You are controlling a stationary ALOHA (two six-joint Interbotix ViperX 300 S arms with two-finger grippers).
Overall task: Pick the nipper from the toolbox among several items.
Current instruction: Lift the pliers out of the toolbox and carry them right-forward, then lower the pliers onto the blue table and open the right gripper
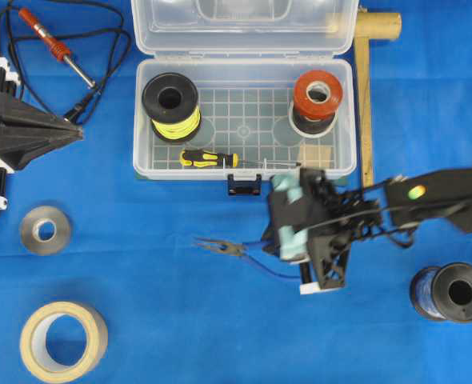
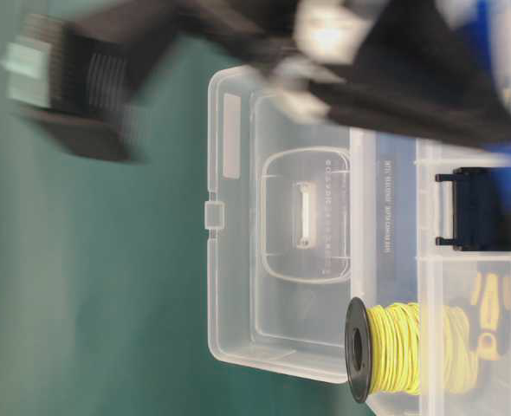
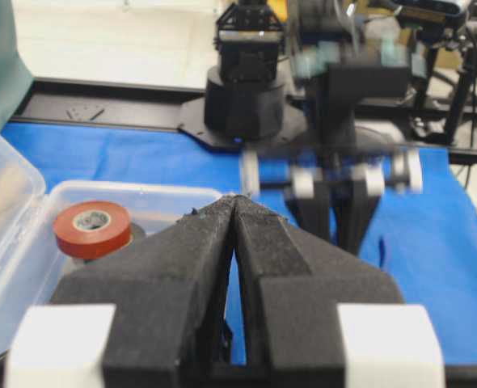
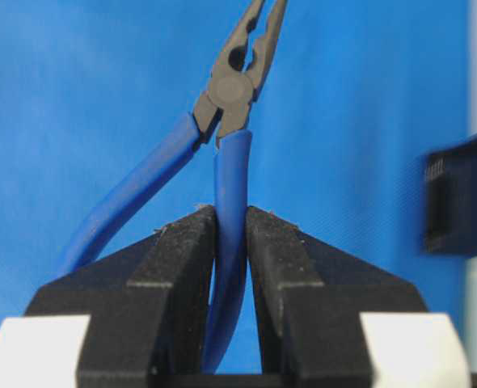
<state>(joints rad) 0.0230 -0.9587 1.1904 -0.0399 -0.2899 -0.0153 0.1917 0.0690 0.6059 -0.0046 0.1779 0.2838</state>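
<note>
- My right tool (image 4: 230, 234) is pinching one blue handle of the nipper (image 4: 234, 121); the other handle splays free to the side, pointed jaws slightly parted and aimed away from the wrist camera.
- In the overhead view the nipper (image 1: 220, 246) is outside the toolbox (image 1: 244, 172), over the blue desk (image 1: 140, 320) just in front of the dark blue latch (image 1: 243, 186), tips pointing left; my right tool (image 1: 288, 232) is blurred.
- Cannot tell whether the nipper touches the desk.
- My left tool (image 3: 237, 210) is pressed together with nothing between the pads, parked at the left edge of the desk (image 1: 56, 132).
- Toolbox lid open; inside are a yellow wire spool (image 1: 171, 106), red tape roll (image 1: 317, 93) and yellow-black screwdriver (image 1: 208, 158).
- On the desk: soldering iron (image 1: 56, 48) at top left, grey tape roll (image 1: 46, 230), tan tape roll (image 1: 63, 342), blue wire spool (image 1: 450, 292) at right.
</note>
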